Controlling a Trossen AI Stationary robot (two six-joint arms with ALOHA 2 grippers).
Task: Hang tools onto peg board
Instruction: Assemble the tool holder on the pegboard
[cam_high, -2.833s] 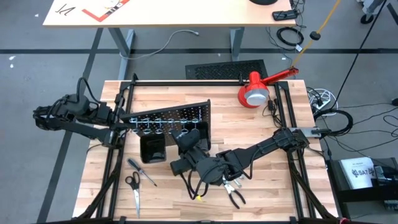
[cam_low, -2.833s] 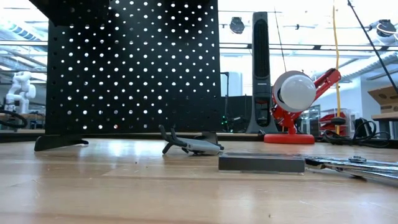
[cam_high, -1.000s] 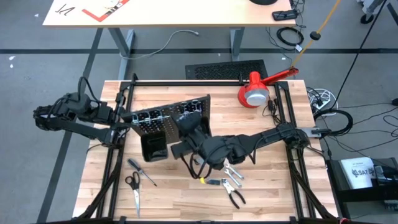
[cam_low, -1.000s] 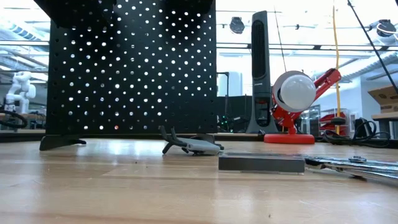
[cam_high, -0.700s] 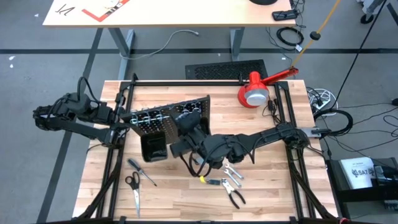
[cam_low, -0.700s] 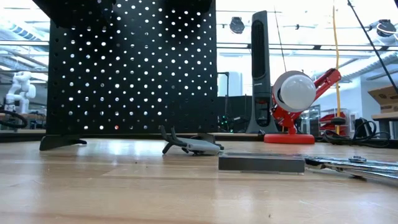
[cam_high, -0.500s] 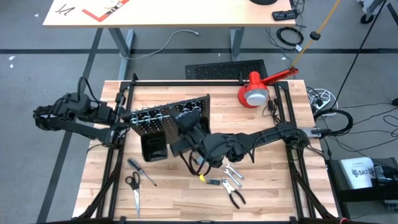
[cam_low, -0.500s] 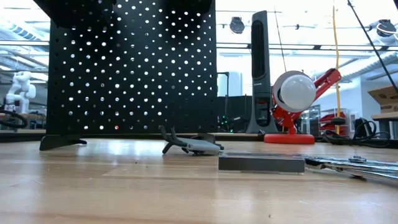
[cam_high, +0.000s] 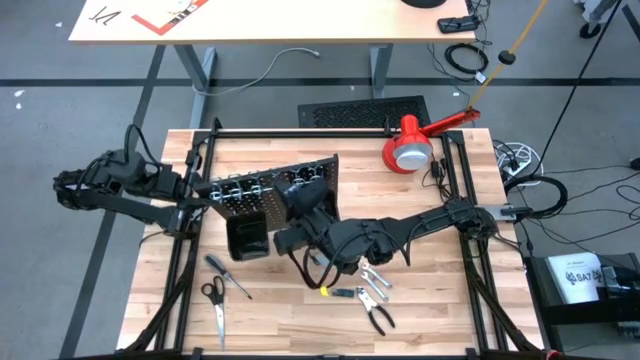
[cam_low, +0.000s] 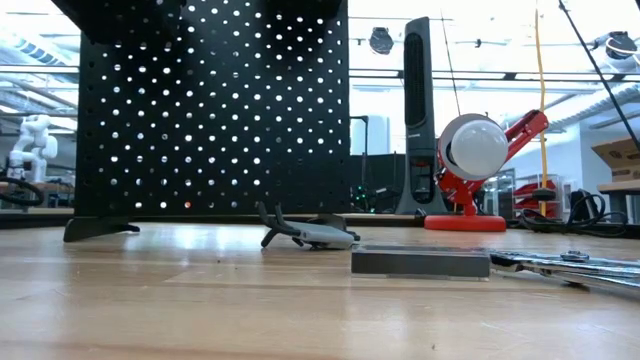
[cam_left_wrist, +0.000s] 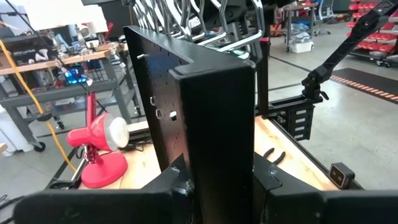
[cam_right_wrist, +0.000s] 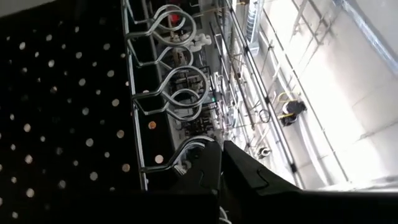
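The black peg board (cam_high: 285, 185) stands at the table's middle left on its feet (cam_low: 95, 228), with silver rings (cam_right_wrist: 177, 99) and a black bin (cam_high: 248, 238) on its near face. My left gripper (cam_high: 207, 192) is shut on its left end. My right gripper (cam_right_wrist: 216, 158) is shut and level in front of the board's face (cam_high: 296, 200), its tips beside the nearest ring (cam_right_wrist: 186, 155); I see nothing between its fingers. A screwdriver (cam_high: 228, 275), scissors (cam_high: 215, 305), pliers (cam_high: 380, 318) and silver wrenches (cam_high: 372, 280) lie flat on the table's near part. My left gripper pinches the board's upright left end (cam_left_wrist: 217, 130) between its two fingers (cam_left_wrist: 171, 186), coming level from the table's left. The board stands with its feet on the table. My right gripper's shut tips are next to a ring; I cannot tell whether they touch it.
A red-and-white lamp (cam_high: 410, 145) stands at the far right. A flat black slotted panel (cam_high: 365, 110) lies beyond the far edge. A black block (cam_low: 420, 262) and a grey piece (cam_low: 305, 235) lie near the low camera. Black frame rails (cam_high: 300, 133) border the table.
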